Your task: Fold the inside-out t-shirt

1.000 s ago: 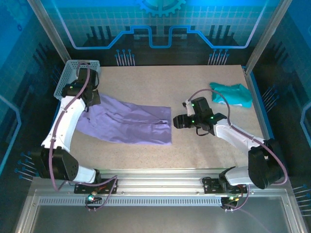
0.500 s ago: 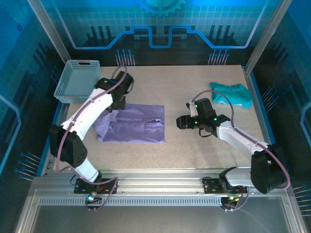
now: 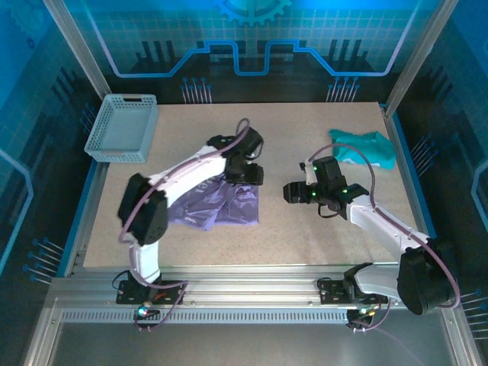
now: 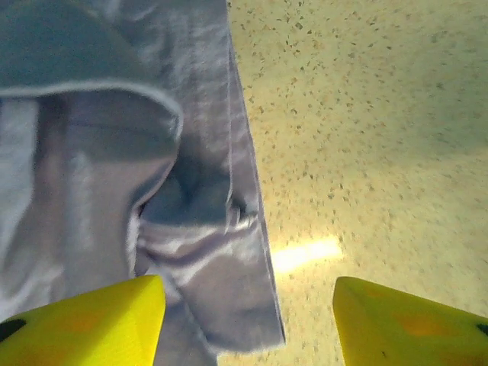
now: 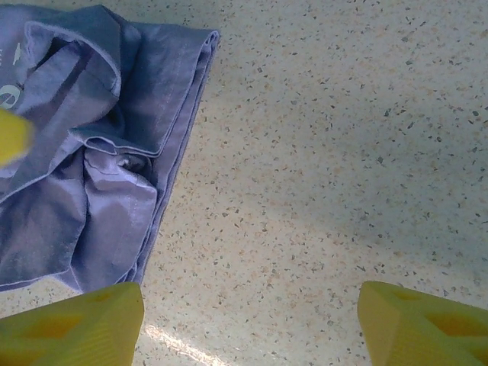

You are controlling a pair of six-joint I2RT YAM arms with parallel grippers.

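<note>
- left gripper [image 3: 245,172] [image 4: 248,320]: yellow fingers [image 4: 84,320] spread apart, nothing clamped between them, aimed down at the right edge of the inside-out t-shirt [image 3: 221,207]; well above the cloth.
- under and left of that gripper: lavender t-shirt [image 4: 114,191] bunched in loose, overlapping layers, left of the table's middle, partly under the left arm, right edge running near to far.
- right gripper [image 3: 293,192] [image 5: 252,320]: jaws wide, holding nothing, over bare speckled table [image 3: 305,236], just right of the t-shirt [image 5: 91,152] and apart from it.
- farther out, far right: small teal garment [image 3: 364,146], crumpled, well apart from the t-shirt.
- far left corner: pale basket [image 3: 122,126], well apart from the t-shirt.
</note>
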